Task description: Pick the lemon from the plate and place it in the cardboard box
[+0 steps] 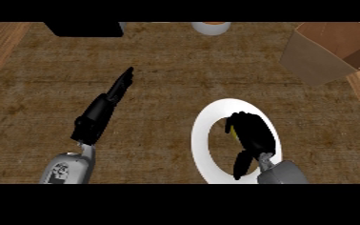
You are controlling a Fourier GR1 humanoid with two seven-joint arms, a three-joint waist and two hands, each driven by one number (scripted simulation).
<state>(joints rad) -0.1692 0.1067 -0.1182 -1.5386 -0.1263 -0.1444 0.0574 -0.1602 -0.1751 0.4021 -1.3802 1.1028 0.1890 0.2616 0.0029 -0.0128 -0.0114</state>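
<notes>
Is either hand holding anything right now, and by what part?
The right hand curls over the lemon from above, on the plate; only a yellow sliver shows. The left hand holds nothing.

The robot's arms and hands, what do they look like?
The left hand and right hand are black, with slim fingers. The left forearm and right forearm are rounded grey shells. No cables or sleeves show.
</notes>
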